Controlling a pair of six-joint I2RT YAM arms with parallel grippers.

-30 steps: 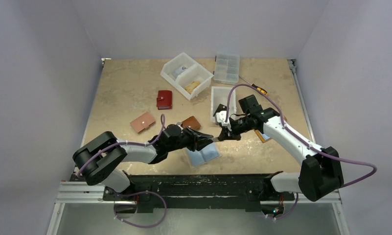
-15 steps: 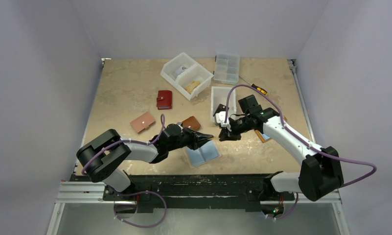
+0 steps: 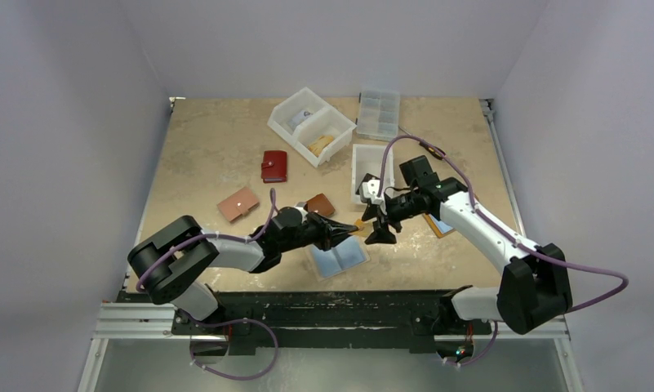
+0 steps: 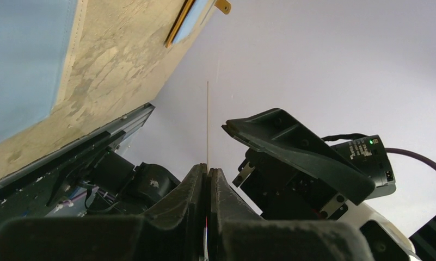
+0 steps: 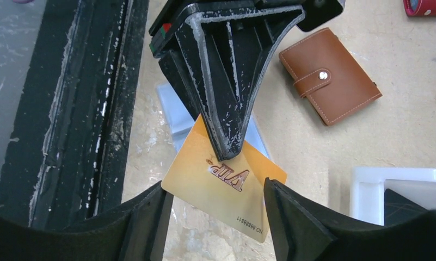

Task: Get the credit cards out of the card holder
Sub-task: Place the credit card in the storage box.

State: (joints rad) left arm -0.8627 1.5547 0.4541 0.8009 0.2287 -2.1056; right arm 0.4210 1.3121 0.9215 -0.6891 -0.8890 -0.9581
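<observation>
The left fingers (image 5: 226, 109) are pressed together on 1 gold card (image 5: 221, 187) with "VIP" on it. They pinch it near 1 edge, so the card hangs in the air over the tabletop (image 3: 201, 155), in the middle of the top view. Most of the card sticks out free, which leaves room for another grip. In the left wrist view the card is only a thin line standing straight out of the shut tips, so the hold looks tight and flat.

The right fingers (image 5: 145, 223) are spread wide, 1 on each side of the free part of the card. They do not seem to touch it. Only the left arm holds the card.

Right under the card lies an open light blue card holder (image 3: 340, 259), flat on the tabletop. I think this is the one being emptied. A shut brown card holder (image 5: 330, 81) lies near it, in the upper right of the right wrist view.

An open yellow-brown card holder lies under the right arm, right of the middle in the top view.
</observation>
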